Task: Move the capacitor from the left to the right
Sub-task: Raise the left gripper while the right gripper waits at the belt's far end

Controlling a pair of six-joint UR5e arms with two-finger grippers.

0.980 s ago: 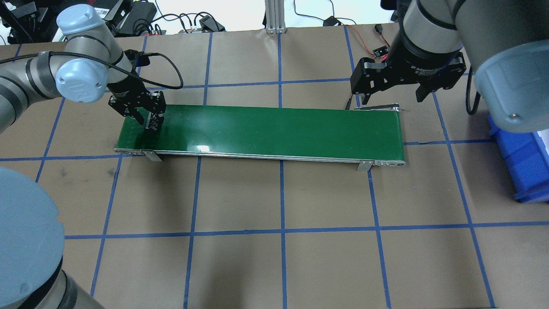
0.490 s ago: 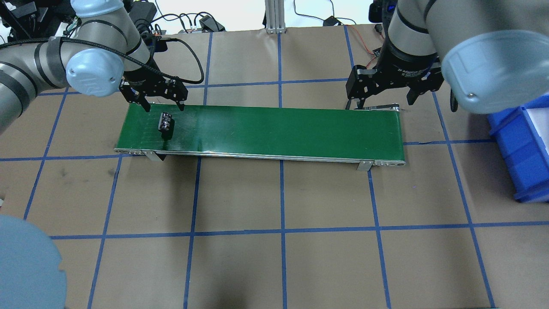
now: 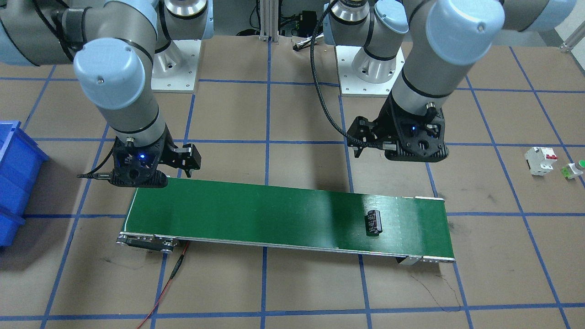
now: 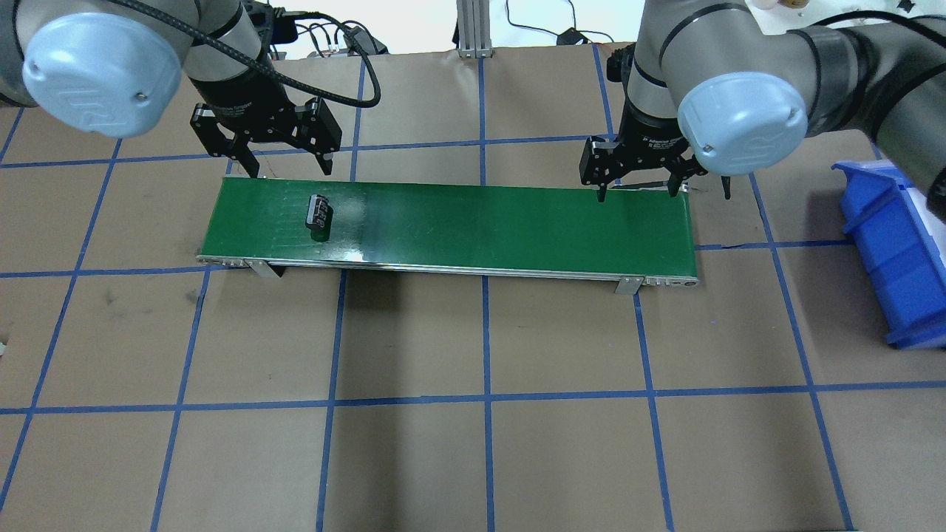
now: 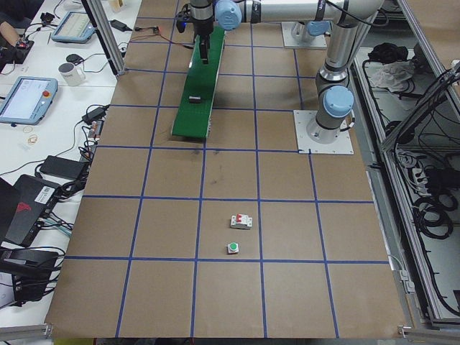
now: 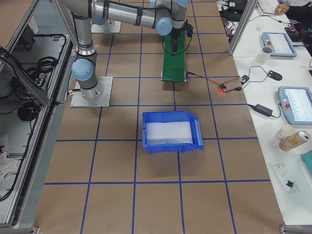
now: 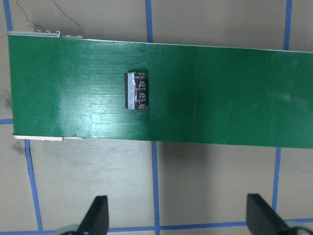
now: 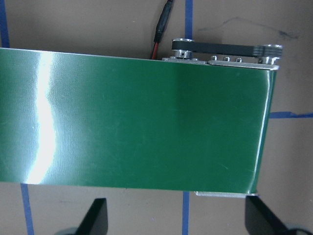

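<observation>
capacitor: the capacitor (image 4: 319,213) is lying on its side on the green conveyor belt (image 4: 480,222), near the belt's left end, with nothing touching it.
long axis: it is running across the belt's width, slightly slanted, so the round striped sides are facing along the belt's length.
left gripper: the left gripper (image 4: 290,171) is hanging raised over the belt's left end. its jaws are spread wide and holding nothing.
offset from left jaws: in the left wrist view the capacitor is sitting ahead of the two fingertips, not between them. the overhead and front views are disagreeing about which edge of the belt the gripper is over, so the exact offset is hard to tell.
jaw line: the left jaws are opening along the belt's length, so by judgement a closing would be meeting the capacitor's round sides.
right gripper: the right gripper (image 4: 637,193) is hovering over the belt's right end. its jaws are also released and empty, and only bare belt is showing in its wrist view.
nearer arm: the left arm is much the nearer. most of the belt's length is separating the capacitor from the right jaws.
coming move: the capacitor is likely needing to travel rightward along the belt toward the waiting right jaws. whether the belt is running cannot be told.
surroundings: a blue bin (image 4: 894,244) is sitting on the counter (image 4: 480,347) beyond the belt's right end.
</observation>
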